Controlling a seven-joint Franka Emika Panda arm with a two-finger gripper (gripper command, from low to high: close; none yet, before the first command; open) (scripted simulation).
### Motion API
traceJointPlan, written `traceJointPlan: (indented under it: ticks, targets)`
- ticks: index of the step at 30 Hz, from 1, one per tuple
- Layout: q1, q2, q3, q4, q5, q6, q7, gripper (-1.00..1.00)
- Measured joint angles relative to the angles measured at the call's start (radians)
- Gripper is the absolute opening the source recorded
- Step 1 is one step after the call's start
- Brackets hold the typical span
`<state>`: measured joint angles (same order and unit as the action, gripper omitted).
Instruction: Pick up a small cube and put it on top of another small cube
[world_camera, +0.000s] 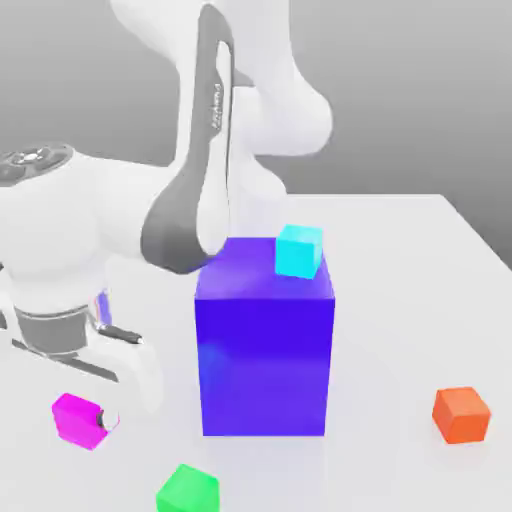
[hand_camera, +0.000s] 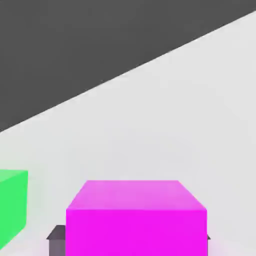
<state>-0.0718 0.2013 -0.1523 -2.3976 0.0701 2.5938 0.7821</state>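
The small cube (world_camera: 78, 418) is bright magenta and sits low at the table's front, on the exterior view's left. My gripper (world_camera: 88, 416) reaches down onto it from above, shut on it, with one white fingertip showing at its side. In the hand view the small cube (hand_camera: 136, 220) stands close up between my gripper (hand_camera: 129, 245), with a dark finger (hand_camera: 56, 241) pressed against its flank. I cannot tell whether the cube rests on the table or hangs just above it.
A big blue-purple block (world_camera: 265, 350) stands mid-table with a cyan cube (world_camera: 299, 250) on top. A green cube (world_camera: 187, 490) (hand_camera: 11, 205) lies near the magenta one. An orange cube (world_camera: 461, 414) sits on the exterior view's right. The arm's links arch over the block.
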Motion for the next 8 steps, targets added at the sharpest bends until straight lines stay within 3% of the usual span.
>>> traceJointPlan:
  ticks: [4,5,8]
  targets:
    - [0.032,0.113,0.045,0.018,0.007,0.097,-0.007,-1.00]
    - [0.031,0.134,0.050,0.019,0.012,0.117,-0.011,1.00]
    - [0.031,0.134,0.050,0.019,0.012,0.117,-0.011,1.00]
